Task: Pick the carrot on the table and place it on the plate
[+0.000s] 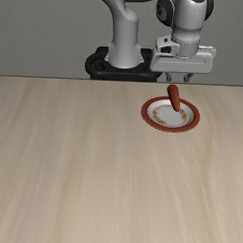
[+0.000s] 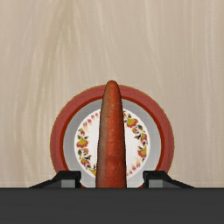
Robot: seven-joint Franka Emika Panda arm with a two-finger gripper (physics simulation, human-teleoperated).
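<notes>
The fingers (image 2: 63,180) are open around the carrot (image 2: 110,131) near its upper end (stiff, light, tapered, so probably apt to slip), tip over the plate (image 2: 59,131).

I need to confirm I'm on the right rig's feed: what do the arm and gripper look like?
The arm is built of rounded, glossy light-grey links with darker bands at the joints, rising from a black base. The gripper has a boxy pale-grey body. Its fingers look dark, near black, in the wrist view. No cables or markings are visible.
</notes>
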